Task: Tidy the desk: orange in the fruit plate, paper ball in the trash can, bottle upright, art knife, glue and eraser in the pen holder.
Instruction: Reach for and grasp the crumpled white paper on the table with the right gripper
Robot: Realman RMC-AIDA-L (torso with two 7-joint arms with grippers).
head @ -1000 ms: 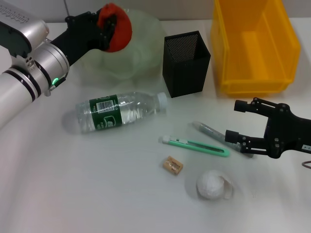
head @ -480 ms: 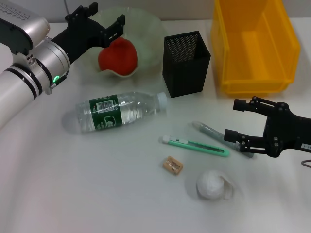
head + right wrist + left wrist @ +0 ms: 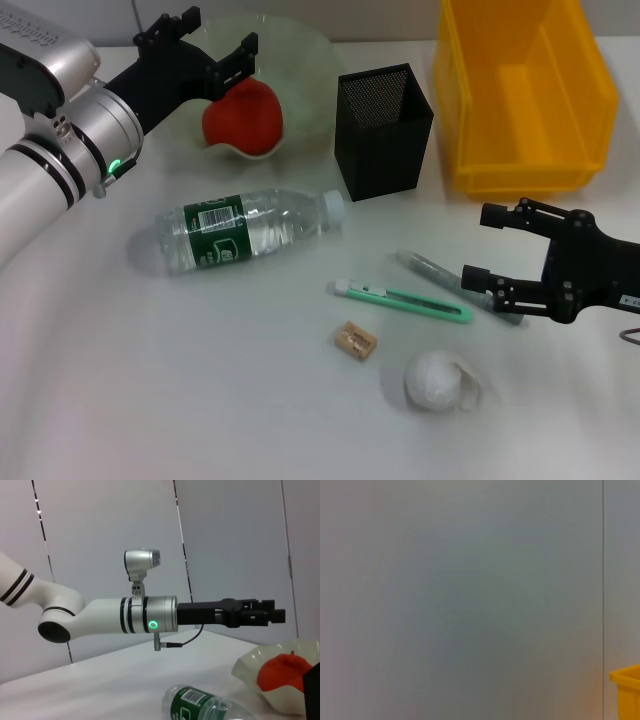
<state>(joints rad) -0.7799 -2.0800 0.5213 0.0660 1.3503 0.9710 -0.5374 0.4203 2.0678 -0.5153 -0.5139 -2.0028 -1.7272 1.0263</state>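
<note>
Up front on the white desk (image 3: 150,380) sits the crumpled white paper ball (image 3: 437,382). Right gripper (image 3: 478,248) spread wide beside the grey glue stick (image 3: 430,268). Farther back, red-orange orange (image 3: 242,117) rests in the wavy green fruit plate (image 3: 300,60); left gripper (image 3: 210,48) hovers above it, fingers apart. Left wrist view only catches the yellow trash can's (image 3: 626,690) corner.

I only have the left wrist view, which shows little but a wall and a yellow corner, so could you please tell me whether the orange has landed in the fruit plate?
Observer: Yes, the orange sits inside the fruit plate, apart from the gripper.
Operator: Thank you. Where is the left gripper, please?
Observer: The left gripper is open, above the plate's far-left side and empty.
Operator: And is the bottle upright?
Observer: No, the bottle lies on its side on the desk, cap towards the pen holder.
Operator: What is the right arm doing?
Observer: The right gripper is open beside the glue, holding nothing.
</note>
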